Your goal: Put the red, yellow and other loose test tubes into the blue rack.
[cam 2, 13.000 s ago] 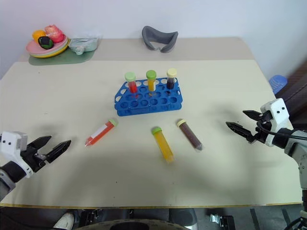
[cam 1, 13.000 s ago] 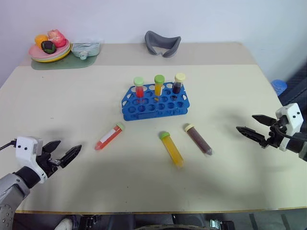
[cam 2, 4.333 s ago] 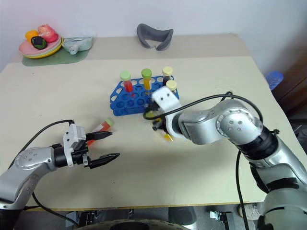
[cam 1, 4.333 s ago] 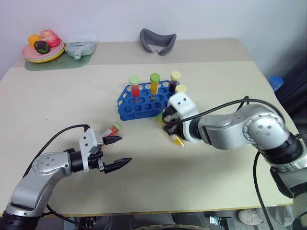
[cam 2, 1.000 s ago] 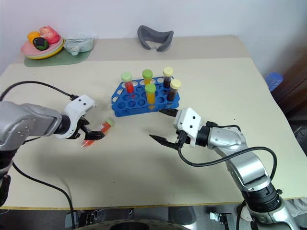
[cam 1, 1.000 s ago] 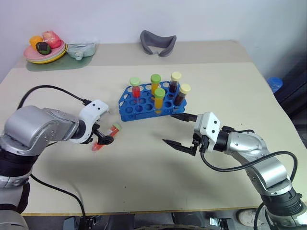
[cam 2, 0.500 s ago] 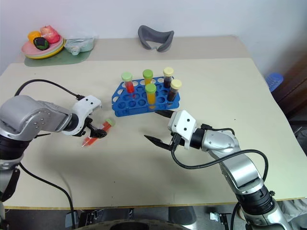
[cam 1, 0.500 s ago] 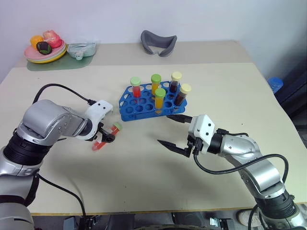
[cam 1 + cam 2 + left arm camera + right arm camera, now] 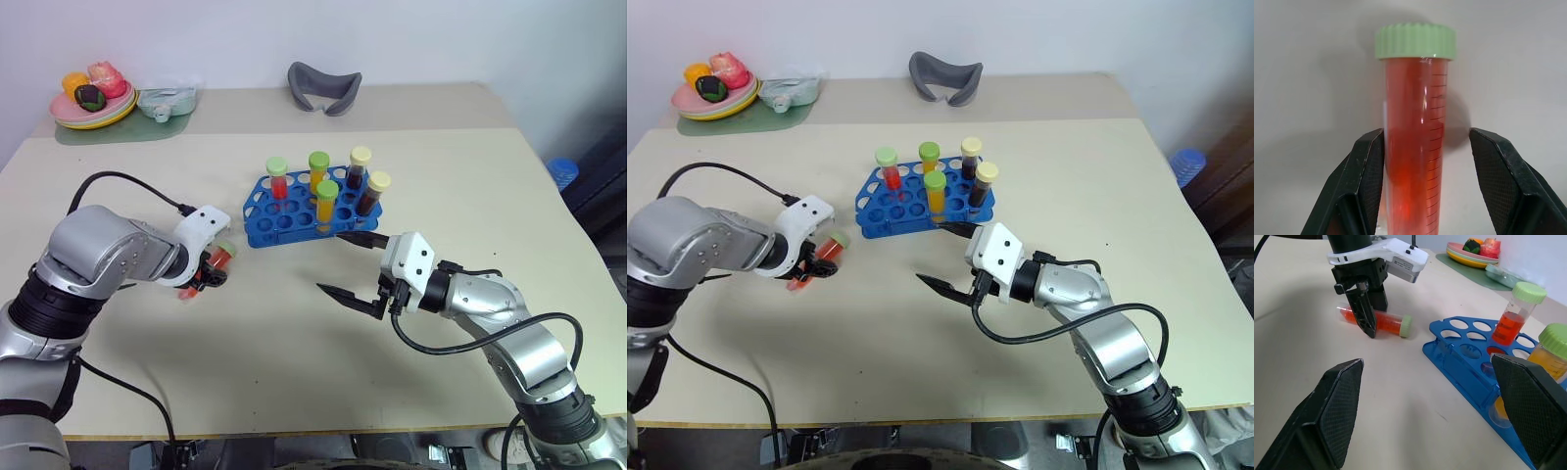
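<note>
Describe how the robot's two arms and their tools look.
Both arms are rounded silver-grey metal segments with black joints and loose black cables. Each ends in a white boxy wrist block carrying a tool, the left tool and the right tool, with two black, pointed fingers whose inner faces are cross-hatched.

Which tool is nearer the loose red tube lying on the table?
Left. The left tool straddles the red tube where it lies; the right tool hangs open beside the blue rack, well apart from it.
</note>
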Robot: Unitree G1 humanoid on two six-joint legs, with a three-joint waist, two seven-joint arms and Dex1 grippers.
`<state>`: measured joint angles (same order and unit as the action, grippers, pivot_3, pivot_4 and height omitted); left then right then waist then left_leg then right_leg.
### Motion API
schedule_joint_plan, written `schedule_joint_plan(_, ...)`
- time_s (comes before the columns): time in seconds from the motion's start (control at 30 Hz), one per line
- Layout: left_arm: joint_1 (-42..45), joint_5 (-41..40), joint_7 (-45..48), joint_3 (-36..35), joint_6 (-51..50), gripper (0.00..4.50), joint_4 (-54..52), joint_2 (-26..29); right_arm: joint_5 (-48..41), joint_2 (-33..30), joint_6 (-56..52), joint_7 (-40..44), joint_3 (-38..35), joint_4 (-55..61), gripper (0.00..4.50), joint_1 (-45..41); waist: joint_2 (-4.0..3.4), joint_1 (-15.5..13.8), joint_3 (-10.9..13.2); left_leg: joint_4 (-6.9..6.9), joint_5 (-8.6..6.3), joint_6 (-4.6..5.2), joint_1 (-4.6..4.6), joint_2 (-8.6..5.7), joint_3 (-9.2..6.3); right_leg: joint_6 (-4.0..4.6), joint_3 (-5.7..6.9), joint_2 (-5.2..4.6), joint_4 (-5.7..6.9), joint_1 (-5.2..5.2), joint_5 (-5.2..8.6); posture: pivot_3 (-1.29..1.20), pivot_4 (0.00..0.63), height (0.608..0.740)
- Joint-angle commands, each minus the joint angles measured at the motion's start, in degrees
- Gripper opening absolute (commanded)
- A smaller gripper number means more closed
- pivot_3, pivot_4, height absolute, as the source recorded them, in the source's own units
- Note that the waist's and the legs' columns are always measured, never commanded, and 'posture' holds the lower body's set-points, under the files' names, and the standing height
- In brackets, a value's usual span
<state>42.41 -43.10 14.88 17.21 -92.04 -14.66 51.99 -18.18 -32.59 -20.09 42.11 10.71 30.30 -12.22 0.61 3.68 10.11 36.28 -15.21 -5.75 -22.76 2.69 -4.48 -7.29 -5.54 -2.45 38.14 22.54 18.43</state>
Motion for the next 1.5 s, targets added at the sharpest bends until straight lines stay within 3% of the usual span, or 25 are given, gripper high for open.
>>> schedule_joint_plan(0.03,0.0,0.4,-0.4,-1.1,-0.5,1.41,-0.8,0.7,0.1,0.6,0.5,-0.1,-0.2,1.5,4.27,-0.9,0.0,0.0,0.0,0.0,0.0,0.0,0.0,0.0,0.0,0.0,0.0,0.0,0.0,0.0,0.0,0.0,0.15,0.74)
schedule_joint_plan(0.27,0.7,0.3,-1.8,-3.0,-0.5,1.41,0.7,1.2,0.2,0.8,0.4,-0.2,-0.1,1.5,4.27,-1.1,0.0,0.0,0.0,0.0,0.0,0.0,0.0,0.0,0.0,0.0,0.0,0.0,0.0,0.0,0.0,0.0,0.15,0.74)
schedule_joint_plan(0.37,0.9,1.1,-2.1,-13.0,-0.4,1.41,1.5,-1.7,0.1,0.7,0.5,-0.2,-0.2,1.6,4.27,-0.8,0.01,0.0,0.0,0.01,0.0,0.0,-0.01,0.0,0.0,0.0,0.01,0.0,0.01,0.01,0.0,0.0,0.15,0.74)
schedule_joint_plan(0.47,-3.5,5.5,-3.1,-25.3,18.7,1.41,-2.2,-6.0,-0.1,0.9,0.4,-0.5,-0.7,1.2,4.27,-0.7,0.01,0.0,0.0,0.02,0.0,0.0,-0.02,0.0,-0.01,0.0,0.02,-0.02,0.0,0.01,0.0,0.0,0.15,0.74)
schedule_joint_plan(0.63,-13.6,9.9,3.0,-30.5,42.3,1.41,-10.2,-11.1,-1.8,2.7,-0.7,-3.0,-3.8,-0.7,4.27,0.3,0.0,-0.1,0.0,-0.03,0.11,-0.2,0.03,0.0,0.05,0.0,0.0,-0.07,-0.02,0.0,0.0,0.0,0.15,0.74)
schedule_joint_plan(0.8,-20.5,15.3,2.9,-29.0,55.9,1.41,-12.3,-18.0,-1.5,2.7,-0.5,-3.8,-5.7,-1.6,4.27,2.6,0.01,-1.2,0.0,0.01,0.01,-0.02,0.03,-0.01,0.09,0.0,0.0,-0.1,-0.04,-0.06,-0.01,0.0,0.15,0.74)
schedule_joint_plan(0.9,-24.1,20.2,2.3,-24.1,67.5,1.41,-11.8,-25.8,-1.2,2.7,-0.3,-4.7,-6.8,-2.0,4.27,4.0,0.02,-1.4,0.0,0.02,0.01,-0.02,0.05,-0.03,0.1,-0.01,-0.01,-0.13,-0.08,-0.13,-0.01,0.0,0.15,0.74)
schedule_joint_plan(1.03,-23.8,26.7,4.1,-18.0,79.2,1.41,-7.9,-31.1,-1.1,3.2,-0.1,-5.8,-7.7,-2.7,4.27,4.7,0.05,-1.4,0.0,0.02,0.0,-0.01,0.08,-0.05,0.11,-0.01,-0.01,-0.13,-0.11,-0.15,-0.01,0.0,0.15,0.74)
schedule_joint_plan(1.2,-22.2,29.3,5.7,-14.3,86.2,1.41,-2.5,-36.1,-0.9,3.5,0.1,-6.2,-7.9,-2.9,4.27,5.3,0.03,-1.1,-0.1,-0.02,0.0,0.0,0.21,-0.05,0.12,-0.01,-0.04,-0.1,-0.07,-0.21,-0.01,0.0,0.15,0.74)
schedule_joint_plan(1.5,-21.2,31.8,5.8,-14.6,90.8,1.41,7.3,-39.2,-1.0,3.9,-0.4,-7.6,-8.5,-2.8,4.27,5.9,0.03,-1.2,-0.1,-0.02,-0.01,0.0,0.23,-0.05,0.12,-0.01,-0.05,-0.09,-0.08,-0.24,-0.01,0.0,0.15,0.74)
